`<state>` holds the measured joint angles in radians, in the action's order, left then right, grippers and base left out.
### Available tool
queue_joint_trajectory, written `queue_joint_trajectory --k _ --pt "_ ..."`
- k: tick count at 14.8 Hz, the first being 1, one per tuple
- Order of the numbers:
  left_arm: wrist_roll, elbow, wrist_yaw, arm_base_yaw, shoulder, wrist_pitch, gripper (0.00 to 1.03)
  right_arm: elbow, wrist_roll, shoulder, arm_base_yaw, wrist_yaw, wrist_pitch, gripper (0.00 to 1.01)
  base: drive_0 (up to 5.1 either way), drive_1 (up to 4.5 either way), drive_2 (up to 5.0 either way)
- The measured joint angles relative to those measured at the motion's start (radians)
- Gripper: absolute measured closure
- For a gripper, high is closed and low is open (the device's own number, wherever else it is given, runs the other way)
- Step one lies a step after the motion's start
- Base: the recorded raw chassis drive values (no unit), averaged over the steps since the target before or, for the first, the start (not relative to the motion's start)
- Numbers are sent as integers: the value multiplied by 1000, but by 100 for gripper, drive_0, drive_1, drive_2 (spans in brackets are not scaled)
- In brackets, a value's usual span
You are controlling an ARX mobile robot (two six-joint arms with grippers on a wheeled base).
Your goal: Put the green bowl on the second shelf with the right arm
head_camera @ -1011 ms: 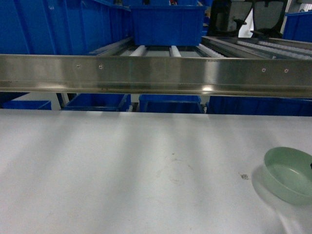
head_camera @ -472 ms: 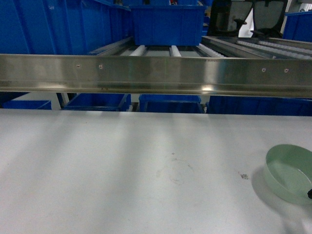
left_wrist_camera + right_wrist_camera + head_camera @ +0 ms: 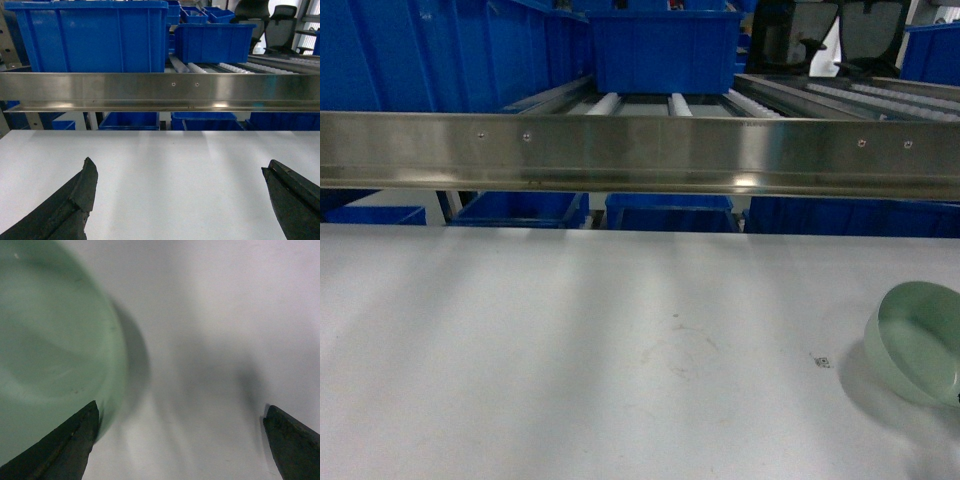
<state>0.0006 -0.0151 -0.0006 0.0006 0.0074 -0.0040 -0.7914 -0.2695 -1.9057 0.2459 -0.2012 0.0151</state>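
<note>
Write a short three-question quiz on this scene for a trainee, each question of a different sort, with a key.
1. True or false: the green bowl sits flat on the white table.
2. Multiple choice: in the right wrist view, the right gripper is
A. shut on the bowl's rim
B. open, with its left finger in front of the bowl's edge
C. out of view
3. Fill in: the left gripper is open over the bare table and holds ____.

Key
1. False: it looks tipped, its opening turned toward the right of the head view.
2. B
3. nothing
</note>
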Motion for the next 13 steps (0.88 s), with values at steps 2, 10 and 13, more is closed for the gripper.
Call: queue_joint_trajectory --k 2,10,13 --pt "0 0 0 0 0 0 5 90 14 65 40 30 116 3 0 0 0" --pt "0 0 0 -1 0 0 5 232 62 207 50 10 338 3 0 0 0" --pt "0 0 0 -1 0 0 5 3 172 -72 -61 -80 168 3 0 0 0"
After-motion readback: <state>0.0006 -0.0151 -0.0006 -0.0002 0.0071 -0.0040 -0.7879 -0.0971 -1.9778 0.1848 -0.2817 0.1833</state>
